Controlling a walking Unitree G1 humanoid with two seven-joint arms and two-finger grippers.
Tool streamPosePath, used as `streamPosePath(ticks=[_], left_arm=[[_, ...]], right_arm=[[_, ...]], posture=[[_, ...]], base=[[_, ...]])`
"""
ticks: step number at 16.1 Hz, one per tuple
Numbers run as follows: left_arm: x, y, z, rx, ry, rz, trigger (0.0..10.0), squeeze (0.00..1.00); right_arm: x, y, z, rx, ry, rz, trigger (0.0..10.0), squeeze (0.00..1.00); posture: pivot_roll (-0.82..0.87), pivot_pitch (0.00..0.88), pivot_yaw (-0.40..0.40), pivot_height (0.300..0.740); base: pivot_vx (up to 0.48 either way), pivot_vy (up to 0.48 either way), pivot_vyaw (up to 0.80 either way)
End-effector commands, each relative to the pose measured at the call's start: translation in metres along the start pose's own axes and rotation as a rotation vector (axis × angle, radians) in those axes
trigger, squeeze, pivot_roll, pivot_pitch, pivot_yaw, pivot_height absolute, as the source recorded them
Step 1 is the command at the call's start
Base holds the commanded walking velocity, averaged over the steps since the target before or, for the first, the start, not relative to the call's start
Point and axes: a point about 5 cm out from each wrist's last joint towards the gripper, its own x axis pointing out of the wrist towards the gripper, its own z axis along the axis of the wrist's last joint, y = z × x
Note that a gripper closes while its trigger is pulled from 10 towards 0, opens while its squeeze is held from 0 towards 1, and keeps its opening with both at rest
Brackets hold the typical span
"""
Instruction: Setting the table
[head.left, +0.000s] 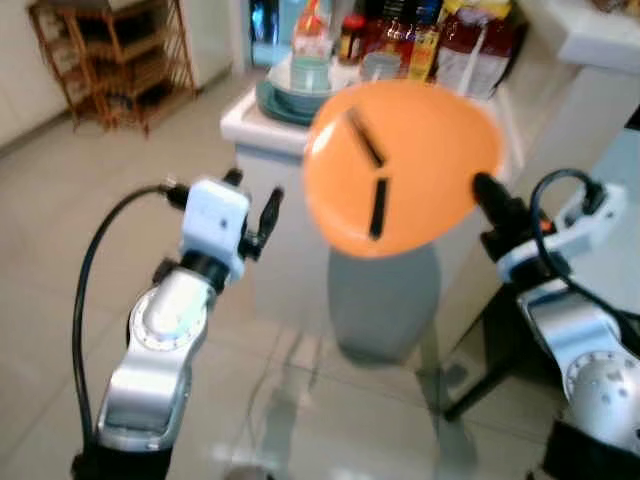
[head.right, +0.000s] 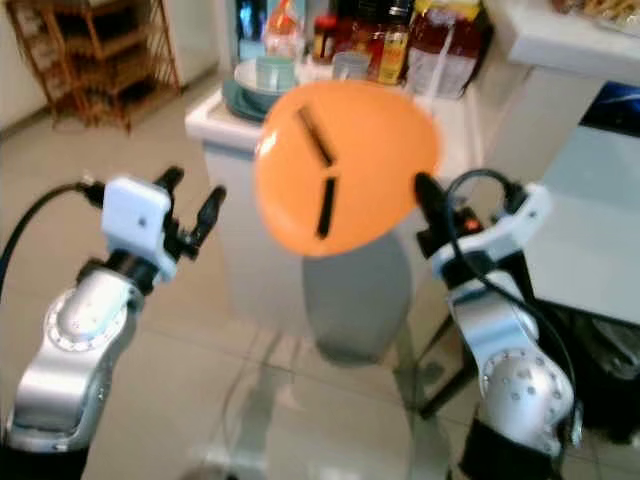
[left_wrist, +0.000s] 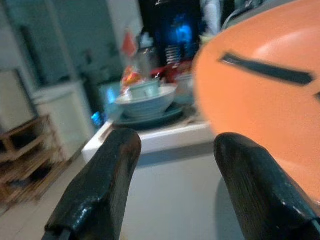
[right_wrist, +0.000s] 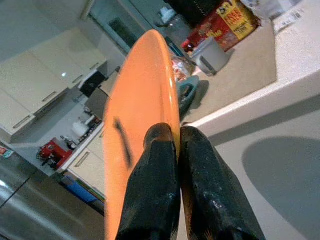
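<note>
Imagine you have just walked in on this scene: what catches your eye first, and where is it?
First, the big orange plate, held up on edge in mid-air, pinched at its rim by the right end effector. Next, the left end effector, raised beside it with fingers apart, holding nothing. Behind both, a white counter carries stacked bowls and bottles.

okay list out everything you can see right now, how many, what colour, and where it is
plate: one, orange with black marks, held tilted in front of the counter
counter: one, white, ahead
bowl: one, pale blue-green, stacked on a darker dish on the counter
bottles and packets: several, mostly red, at the back of the counter
rack: one, brown, far left by the wall
floor: pale tiles
right gripper: black fingers clamped on the plate's rim
left gripper: black fingers apart, holding nothing, beside the plate
</note>
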Motion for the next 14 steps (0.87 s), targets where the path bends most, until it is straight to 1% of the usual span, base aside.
streamPosePath(ticks=[1, 3, 6, 8, 10, 12, 14], left_arm=[[0.004, -0.001, -0.003, 0.007, 0.021, 0.016, 10.0, 0.0], [0.004, -0.004, -0.003, 0.01, 0.027, 0.008, 10.0, 0.0], [0.007, -0.006, -0.003, 0.015, 0.023, 0.007, 10.0, 0.0], [0.012, -0.007, -0.001, 0.014, 0.013, 0.006, 10.0, 0.0], [0.017, -0.01, 0.0, 0.012, 0.006, -0.005, 10.0, 0.0], [0.02, -0.013, 0.001, 0.008, -0.001, -0.017, 10.0, 0.0], [0.02, -0.015, 0.001, 0.014, -0.001, -0.024, 10.0, 0.0]], right_arm=[[0.002, 0.003, 0.008, -0.027, -0.048, 0.004, 10.0, 0.0], [0.003, 0.003, 0.009, -0.027, -0.058, 0.001, 10.0, 0.0], [0.003, -0.005, 0.013, -0.008, -0.091, -0.052, 10.0, 0.0], [0.003, -0.008, 0.016, -0.014, -0.111, -0.067, 10.0, 0.0], [0.004, -0.011, 0.017, -0.04, -0.11, -0.096, 10.0, 0.0], [0.003, -0.02, 0.017, -0.045, -0.117, -0.158, 10.0, 0.0], [0.002, -0.025, 0.019, -0.033, -0.134, -0.189, 10.0, 0.0]], posture=[[0.11, 0.0, -0.05, 0.74], [0.11, 0.0, -0.051, 0.74], [0.11, 0.0, -0.039, 0.74], [0.1, 0.0, -0.026, 0.74], [0.09, 0.0, -0.019, 0.74], [0.09, 0.0, -0.014, 0.74], [0.09, 0.0, -0.015, 0.74]], base=[[0.0, -0.424, 0.0], [0.0, -0.424, 0.0], [0.0, -0.425, 0.0], [0.0, -0.428, 0.0], [0.0, -0.428, 0.0], [0.0, -0.428, 0.0], [0.0, -0.429, 0.0]])
